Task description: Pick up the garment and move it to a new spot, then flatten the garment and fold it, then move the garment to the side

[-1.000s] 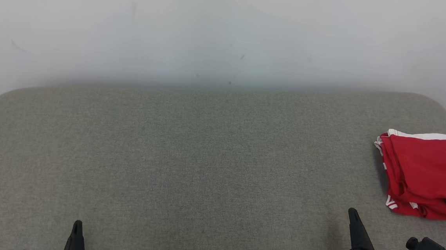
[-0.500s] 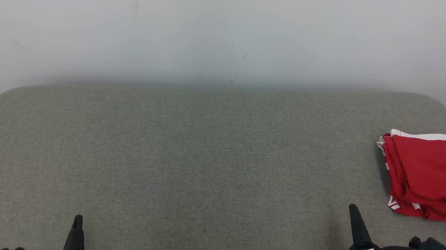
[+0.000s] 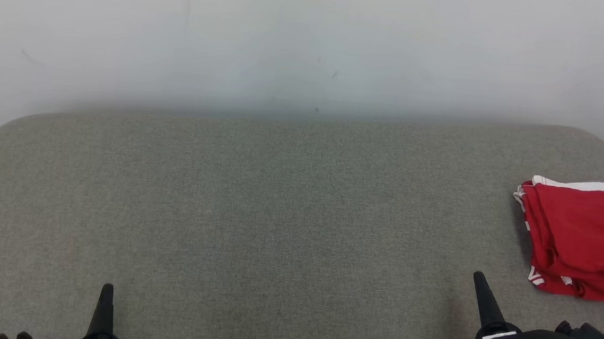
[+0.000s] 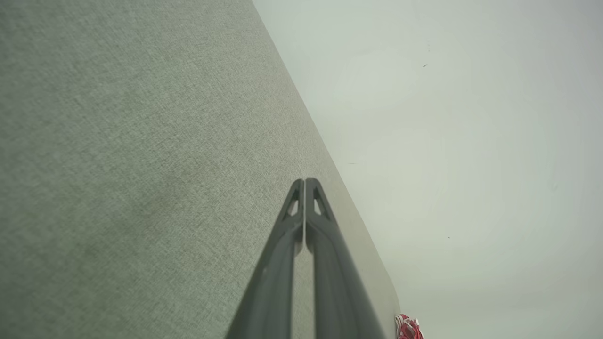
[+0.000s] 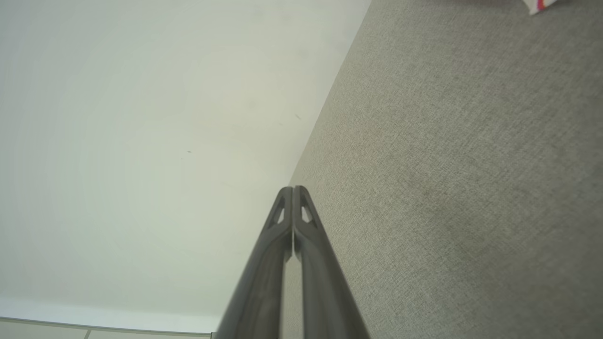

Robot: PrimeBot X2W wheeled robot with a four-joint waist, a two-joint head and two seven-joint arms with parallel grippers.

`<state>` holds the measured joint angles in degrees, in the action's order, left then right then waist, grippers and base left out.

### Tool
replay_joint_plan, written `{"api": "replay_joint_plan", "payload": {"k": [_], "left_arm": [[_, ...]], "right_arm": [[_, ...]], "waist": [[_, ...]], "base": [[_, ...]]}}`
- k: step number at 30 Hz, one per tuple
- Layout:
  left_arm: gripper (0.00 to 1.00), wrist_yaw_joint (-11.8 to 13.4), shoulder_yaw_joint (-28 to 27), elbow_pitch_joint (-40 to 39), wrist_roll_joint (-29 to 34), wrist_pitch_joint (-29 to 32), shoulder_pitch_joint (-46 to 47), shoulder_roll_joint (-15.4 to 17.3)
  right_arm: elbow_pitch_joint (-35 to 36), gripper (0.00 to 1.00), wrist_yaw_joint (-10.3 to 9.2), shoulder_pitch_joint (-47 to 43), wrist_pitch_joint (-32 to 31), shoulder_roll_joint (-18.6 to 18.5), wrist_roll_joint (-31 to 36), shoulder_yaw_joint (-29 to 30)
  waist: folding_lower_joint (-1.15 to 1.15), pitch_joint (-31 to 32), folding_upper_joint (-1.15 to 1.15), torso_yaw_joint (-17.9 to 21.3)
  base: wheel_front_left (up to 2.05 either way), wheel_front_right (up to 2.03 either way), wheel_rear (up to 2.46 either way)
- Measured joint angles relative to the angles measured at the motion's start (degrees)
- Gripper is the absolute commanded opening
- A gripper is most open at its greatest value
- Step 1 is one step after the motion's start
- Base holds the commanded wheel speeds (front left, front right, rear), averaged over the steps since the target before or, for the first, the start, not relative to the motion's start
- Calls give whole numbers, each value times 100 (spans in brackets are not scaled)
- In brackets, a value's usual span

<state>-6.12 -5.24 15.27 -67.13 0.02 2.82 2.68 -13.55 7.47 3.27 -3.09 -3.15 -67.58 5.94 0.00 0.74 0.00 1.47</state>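
Grey worktop (image 3: 278,200) is spread across the head view. A red garment (image 3: 579,237) with white trim is laid folded at its right edge. It is partly cut by the frame, so the long axis can't be fixed. Its left edge runs roughly near-to-far. The garment lies ahead and right of the right pincer (image 3: 480,282), near but apart, and well apart from the left pincer (image 3: 107,290). The right arm is judged nearer. Both pincers are held low at the near side, fingers pressed together on nothing, pointed forward.
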Motion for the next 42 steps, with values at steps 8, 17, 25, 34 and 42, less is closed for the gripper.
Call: {"api": "replay_joint_plan", "payload": {"k": [8, 17, 25, 34, 42], "left_arm": [[0, -30, -19, -10, -367, 108, 27, 1], [0, -44, -40, -33, -818, 216, 95, 2], [0, -51, -63, -53, -1230, 322, 148, 4], [0, -92, -81, -70, -1626, 423, 203, 5], [0, -96, -98, -85, -1951, 514, 238, 8]], "right_arm": [[-7, 0, 0, 44, -51, 1, -369, 8], [-13, 0, 0, 90, -108, 3, -814, 19], [-21, 0, 0, 142, -170, 5, -1222, 31], [-29, 0, 0, 183, -224, 8, -1604, 40], [-35, 0, 0, 213, -271, 9, -1930, 45]], "waist": [[0, -11, 0, -18], [0, -26, 0, -42], [0, -41, 0, -65], [0, -55, 0, -89], [0, -68, 0, -110]], "base": [[0, 0, 0], [0, 0, 0], [0, 0, 0], [0, 0, 0], [0, 0, 0]]}}
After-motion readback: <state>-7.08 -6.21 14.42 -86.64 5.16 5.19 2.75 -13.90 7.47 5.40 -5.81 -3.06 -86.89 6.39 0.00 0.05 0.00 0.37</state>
